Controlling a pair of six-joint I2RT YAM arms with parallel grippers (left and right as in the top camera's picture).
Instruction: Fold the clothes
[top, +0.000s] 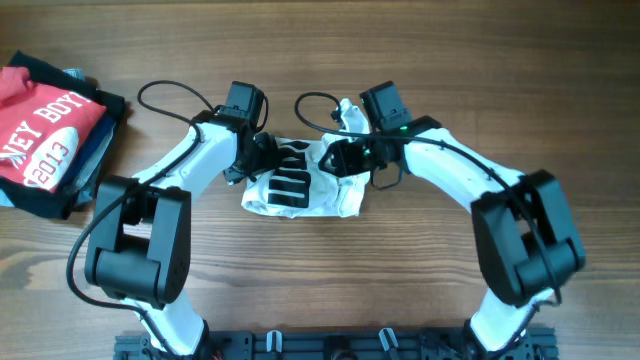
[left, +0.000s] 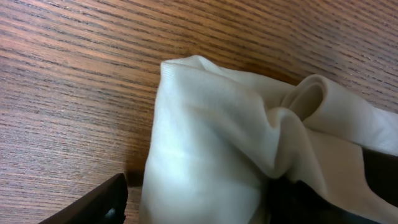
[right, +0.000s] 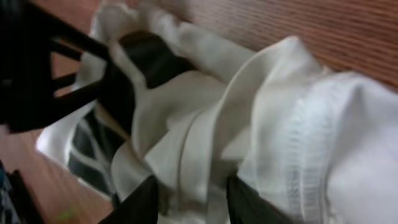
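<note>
Right tool (right: 193, 194) pinching white shirt (top: 300, 195); left tool (top: 262, 152) grip unclear. Risks bunching the fold if tugged unevenly across bench (top: 420, 300).

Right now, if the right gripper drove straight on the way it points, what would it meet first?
The white garment. Its bunched folds sit directly ahead of the right gripper, with cloth lying between its fingers; whether they pinch it I cannot tell.

L arm (top: 190, 150), R arm (top: 455, 160): white links, black joints/bases. Black cables (top: 165, 90) loop nr wrists; green LED (top: 403, 127) on R. L end effector (top: 262, 150), R end effector (top: 338, 156) black.
</note>
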